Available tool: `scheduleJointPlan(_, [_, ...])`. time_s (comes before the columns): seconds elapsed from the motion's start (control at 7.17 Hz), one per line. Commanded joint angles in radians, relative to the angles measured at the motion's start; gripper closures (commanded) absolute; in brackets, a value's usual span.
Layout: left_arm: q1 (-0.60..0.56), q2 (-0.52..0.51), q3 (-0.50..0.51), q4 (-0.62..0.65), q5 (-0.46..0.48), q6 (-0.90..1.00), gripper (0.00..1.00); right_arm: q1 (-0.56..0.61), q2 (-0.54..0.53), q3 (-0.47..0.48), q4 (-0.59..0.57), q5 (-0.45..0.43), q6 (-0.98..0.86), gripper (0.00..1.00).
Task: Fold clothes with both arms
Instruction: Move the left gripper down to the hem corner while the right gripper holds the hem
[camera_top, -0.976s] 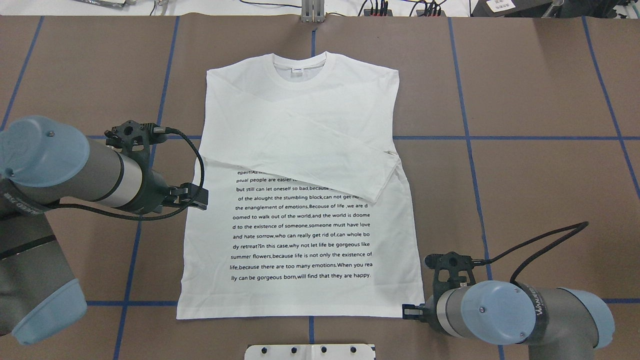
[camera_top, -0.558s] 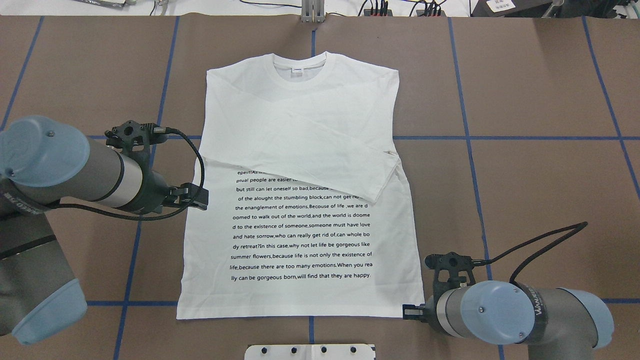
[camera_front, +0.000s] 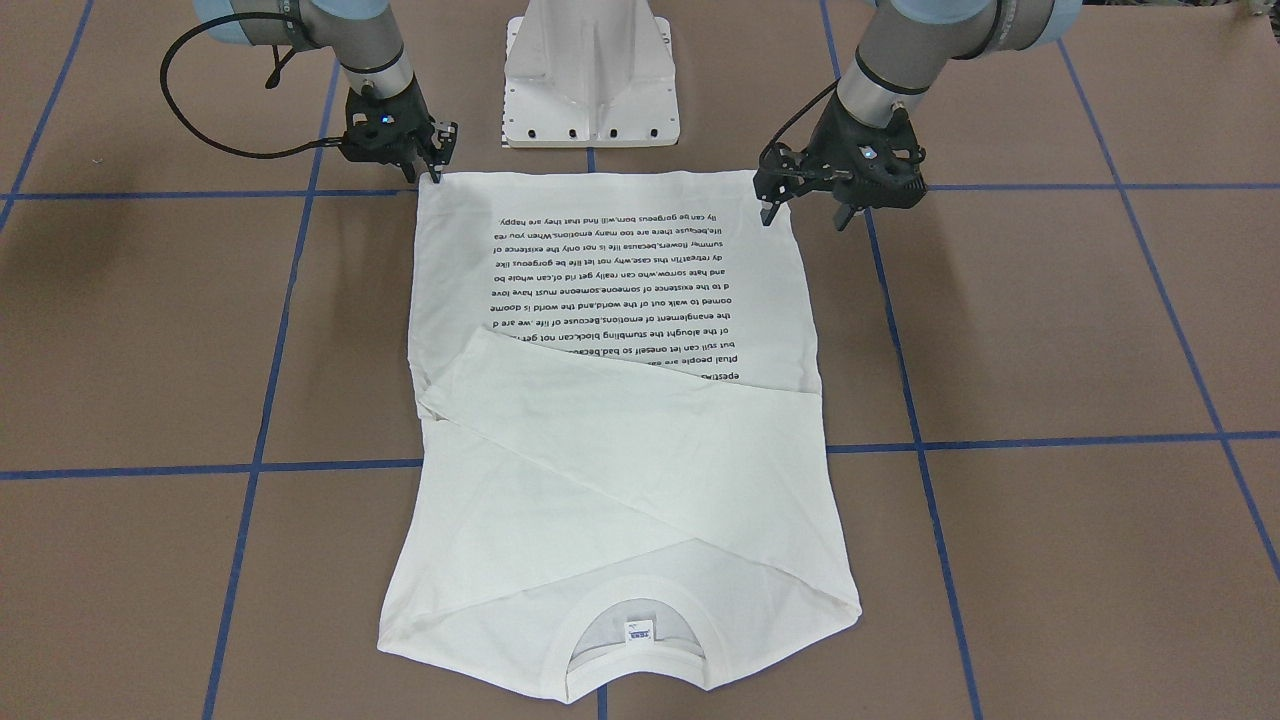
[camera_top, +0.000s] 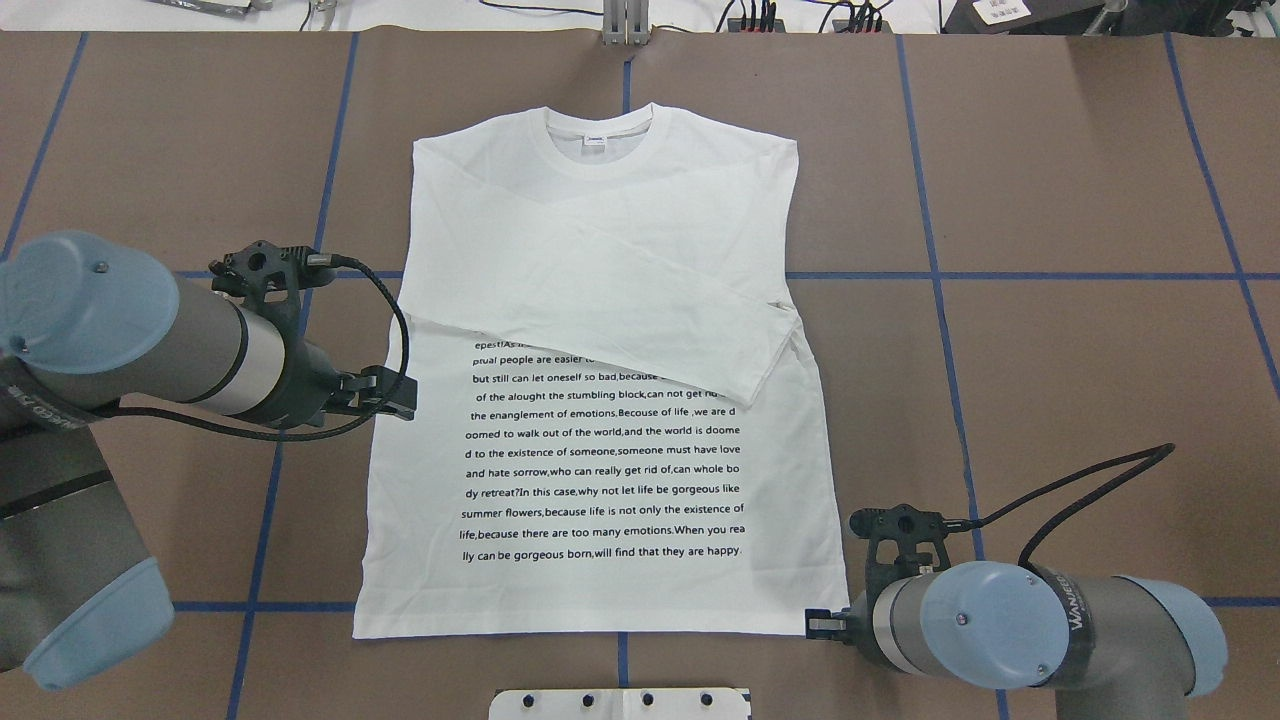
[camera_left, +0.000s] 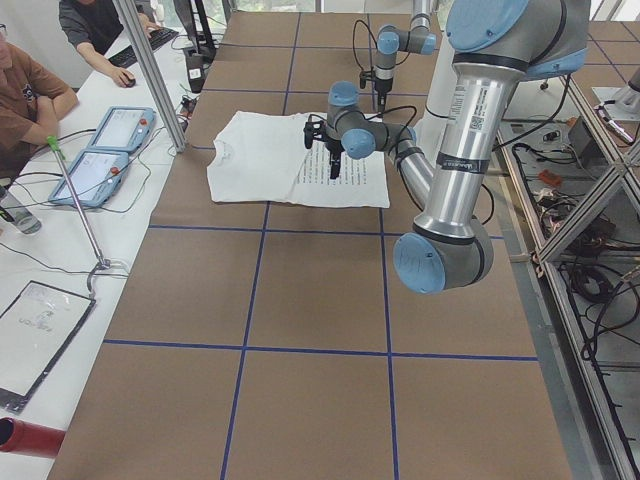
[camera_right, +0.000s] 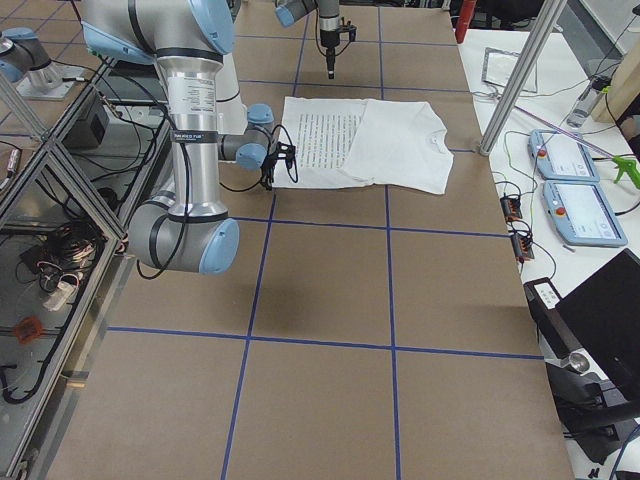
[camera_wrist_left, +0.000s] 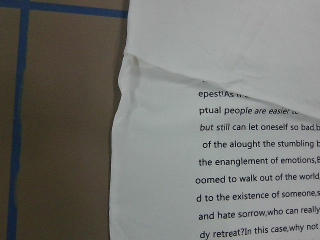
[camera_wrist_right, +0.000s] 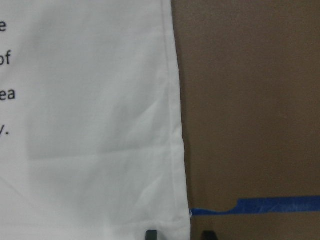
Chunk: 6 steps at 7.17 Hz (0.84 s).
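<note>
While the brown, blue-taped counter (camera_top: 1050, 200) carries it flat at centre, sleeves crossed, the white long-sleeved cotton T-shirt (camera_top: 600, 250) looks light, soft and floppy, and is best pinched at the hem corners. The right hand (camera_front: 428, 175) straddles one corner, closing; the left hand (camera_front: 805, 218) hangs released above the side edge.

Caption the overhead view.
White shirt, sleeves folded in, flat on the table; left tool over its side edge, right tool at a hem corner.
</note>
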Motion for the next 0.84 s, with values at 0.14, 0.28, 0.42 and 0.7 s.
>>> scheduleJointPlan(0.14, [0.0, 0.0, 0.0, 0.0, 0.002, -0.003, 0.01, 0.0, 0.002, 0.01, 0.0, 0.0, -0.001, 1.0])
scheduleJointPlan(0.28, [0.0, 0.0, 0.0, 0.0, 0.003, -0.003, 0.01, 0.0, 0.007, 0.011, 0.0, 0.0, -0.001, 1.0])
scheduleJointPlan(0.42, [-0.002, 0.005, -0.003, 0.0, 0.005, -0.006, 0.01, 0.006, 0.005, 0.023, -0.002, -0.003, 0.001, 1.0])
scheduleJointPlan(0.7, [0.012, 0.032, -0.031, -0.002, 0.008, -0.119, 0.01, 0.014, 0.001, 0.04, -0.005, -0.011, 0.039, 1.0])
